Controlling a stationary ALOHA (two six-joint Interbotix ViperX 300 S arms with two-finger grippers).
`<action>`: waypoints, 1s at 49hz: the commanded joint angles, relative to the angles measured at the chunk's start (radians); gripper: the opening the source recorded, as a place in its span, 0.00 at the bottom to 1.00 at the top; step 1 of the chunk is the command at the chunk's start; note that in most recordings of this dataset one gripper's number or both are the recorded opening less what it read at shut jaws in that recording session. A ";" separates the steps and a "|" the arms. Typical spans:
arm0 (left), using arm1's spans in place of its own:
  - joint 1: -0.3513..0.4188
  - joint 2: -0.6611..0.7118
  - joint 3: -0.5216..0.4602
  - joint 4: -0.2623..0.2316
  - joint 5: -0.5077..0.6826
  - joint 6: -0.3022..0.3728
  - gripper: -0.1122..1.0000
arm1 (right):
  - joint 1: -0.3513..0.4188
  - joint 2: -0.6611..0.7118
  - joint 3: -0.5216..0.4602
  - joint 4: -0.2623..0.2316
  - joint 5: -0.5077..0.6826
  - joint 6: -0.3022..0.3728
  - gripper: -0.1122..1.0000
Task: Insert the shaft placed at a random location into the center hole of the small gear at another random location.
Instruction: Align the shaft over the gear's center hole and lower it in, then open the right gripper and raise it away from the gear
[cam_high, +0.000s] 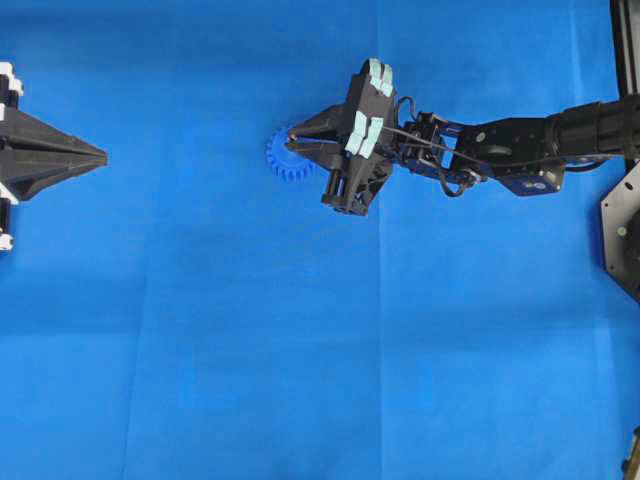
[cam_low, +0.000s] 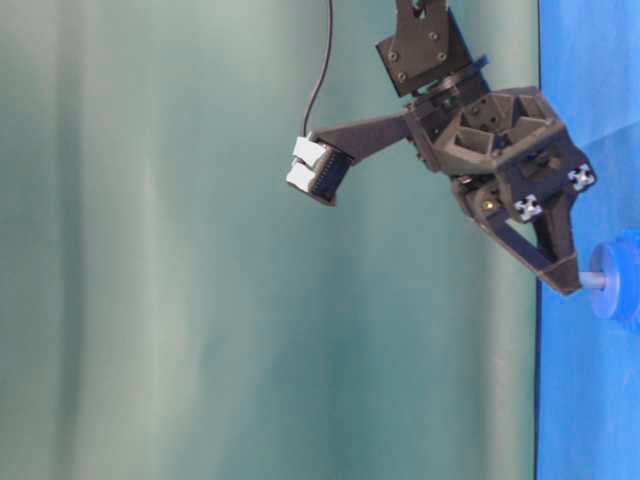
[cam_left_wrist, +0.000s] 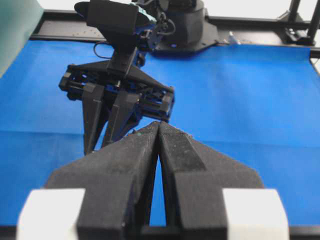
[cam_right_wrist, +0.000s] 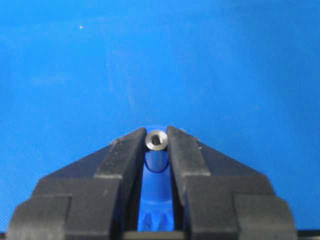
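Right gripper (cam_right_wrist: 156, 142) fingers (cam_right_wrist: 125, 155) nearly closed, pinching the shaft (cam_right_wrist: 156, 140) directly over the small gear (cam_high: 287, 160), tip at the hub. Slight tilt risks jamming at the center hole or nudging the gear across the table (cam_high: 300, 350). Left gripper (cam_left_wrist: 159, 131) closed, empty, well apart.
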 joint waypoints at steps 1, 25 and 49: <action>0.003 0.006 -0.008 0.000 -0.006 -0.002 0.10 | -0.002 -0.005 -0.015 0.003 -0.011 -0.002 0.14; 0.003 0.006 -0.003 0.000 -0.006 0.000 0.10 | 0.000 0.032 -0.032 0.003 -0.005 -0.002 0.14; 0.003 0.006 -0.003 0.000 -0.006 0.000 0.10 | 0.000 0.032 -0.035 0.003 0.032 0.002 0.29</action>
